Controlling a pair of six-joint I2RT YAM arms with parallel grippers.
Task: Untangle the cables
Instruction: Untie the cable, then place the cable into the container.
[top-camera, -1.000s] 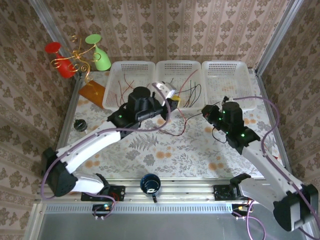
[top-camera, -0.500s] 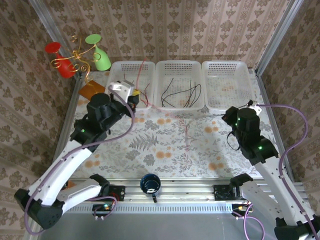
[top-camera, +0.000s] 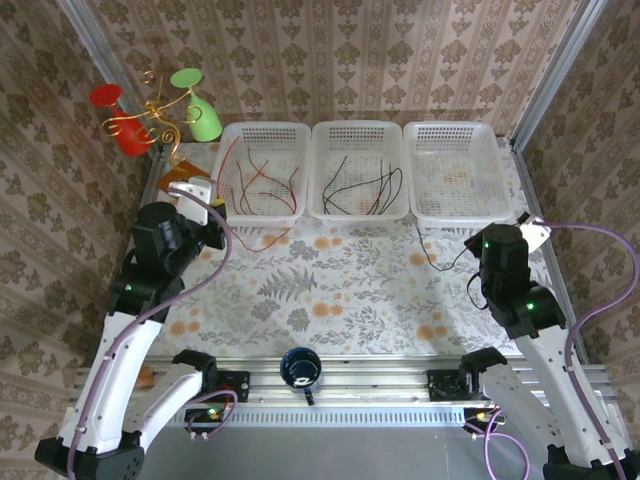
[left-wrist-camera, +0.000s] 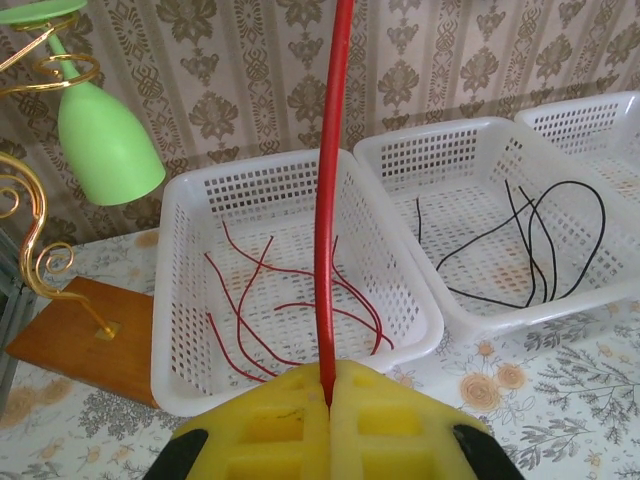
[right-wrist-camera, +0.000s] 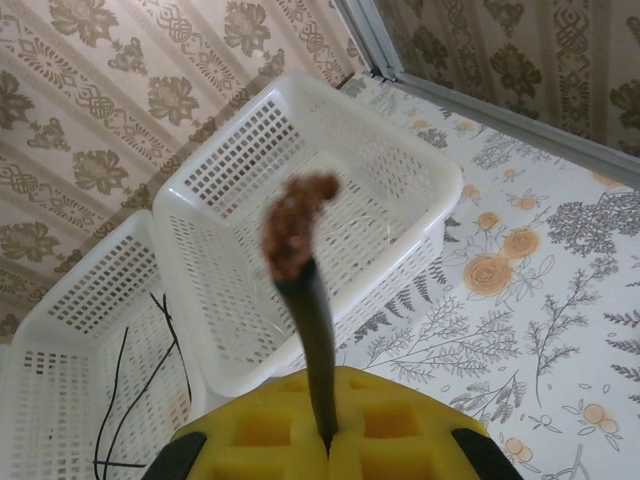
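Top view: three white perforated plastic baskets (top-camera: 360, 124) stand at upper middle. A thin red cable (top-camera: 260, 245) curves on the flowered table (top-camera: 330, 290) below the left basket, and a black cable (top-camera: 428, 258) lies at centre right.

Left wrist view: the left gripper (left-wrist-camera: 328, 395), with yellow foam pads (left-wrist-camera: 265, 425), is closed on the red cable, which rises straight to the top edge.

Right wrist view: the right gripper (right-wrist-camera: 325, 440) pinches the black cable, whose frayed coppery end stands upright in the centre.

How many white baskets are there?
3, side by side along the back: the left basket holds red wires, the middle basket holds black wires, and the right basket holds none. None seems hidden.
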